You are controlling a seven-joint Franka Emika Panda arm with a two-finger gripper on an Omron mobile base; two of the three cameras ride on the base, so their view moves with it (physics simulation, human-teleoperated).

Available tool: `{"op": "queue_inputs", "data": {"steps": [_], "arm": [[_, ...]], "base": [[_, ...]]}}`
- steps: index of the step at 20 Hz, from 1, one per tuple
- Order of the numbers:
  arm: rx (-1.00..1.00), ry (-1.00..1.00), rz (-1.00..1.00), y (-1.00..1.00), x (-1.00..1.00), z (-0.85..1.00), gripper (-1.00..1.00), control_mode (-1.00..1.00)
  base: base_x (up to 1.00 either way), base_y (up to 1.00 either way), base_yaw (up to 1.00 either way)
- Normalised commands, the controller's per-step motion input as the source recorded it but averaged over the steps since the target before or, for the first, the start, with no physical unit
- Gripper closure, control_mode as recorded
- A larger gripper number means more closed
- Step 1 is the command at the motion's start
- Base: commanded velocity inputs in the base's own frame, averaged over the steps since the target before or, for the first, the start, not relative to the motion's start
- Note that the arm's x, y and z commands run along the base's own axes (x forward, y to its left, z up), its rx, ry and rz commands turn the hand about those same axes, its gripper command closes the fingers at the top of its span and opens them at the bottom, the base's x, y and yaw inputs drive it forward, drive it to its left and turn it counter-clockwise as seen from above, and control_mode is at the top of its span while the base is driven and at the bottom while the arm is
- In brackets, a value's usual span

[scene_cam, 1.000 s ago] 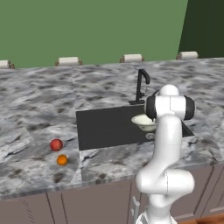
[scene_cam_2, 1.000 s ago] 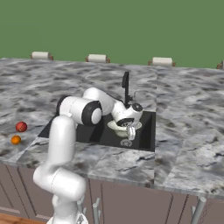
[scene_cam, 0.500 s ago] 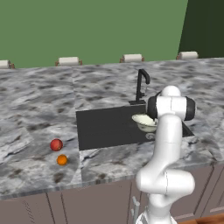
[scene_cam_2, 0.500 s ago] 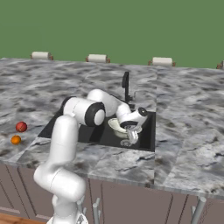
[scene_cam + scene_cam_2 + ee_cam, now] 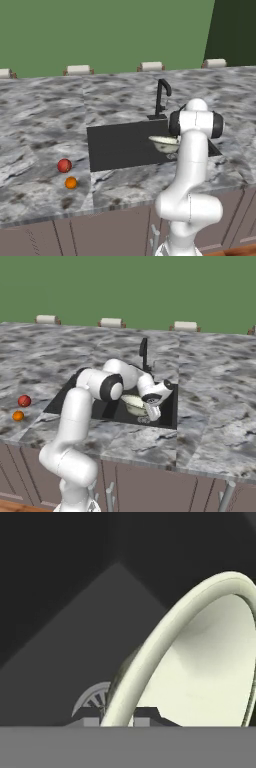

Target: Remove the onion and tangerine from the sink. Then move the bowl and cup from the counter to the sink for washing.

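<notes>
Two fruits, onion (image 5: 64,165) and tangerine (image 5: 71,183), sit lower left on the worktop (image 5: 45,120) (out already). The tool (image 5: 120,717) pinches the bowl (image 5: 210,662) rim, lowering it into the sink (image 5: 120,145).

A kitchen, rendered rather than real. A long marble counter (image 5: 45,125) with grey-and-white veining runs across both base views, over brown cabinets (image 5: 150,488) with metal handles on the doors. A black sink (image 5: 120,145) is sunk into the top, with a thin curved faucet (image 5: 161,97) at its back edge and a round drain (image 5: 92,699) in its floor (seen from the hand view). Behind the counter stands a plain green wall (image 5: 100,35), with small pale fittings (image 5: 77,70) spaced along its foot. A red onion (image 5: 64,165) and a tangerine (image 5: 71,183) lie on the marble, and a pale bowl (image 5: 134,404) is in the sink.
</notes>
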Motion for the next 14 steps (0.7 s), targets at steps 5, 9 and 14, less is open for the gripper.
{"op": "queue_inputs", "data": {"steps": [5, 9, 14], "arm": [[0.0, -0.01, 0.15, 0.12, 0.06, -0.02, 1.0, -1.0], [0.0, -0.08, 0.13, 0.04, 0.22, -0.06, 1.0, -1.0], [0.0, -0.07, 0.1, 0.02, 0.25, -0.14, 1.0, -1.0]], "base": [[0.0, 0.0, 0.0], [0.0, 0.0, 0.0], [0.0, 0.0, 0.0]]}}
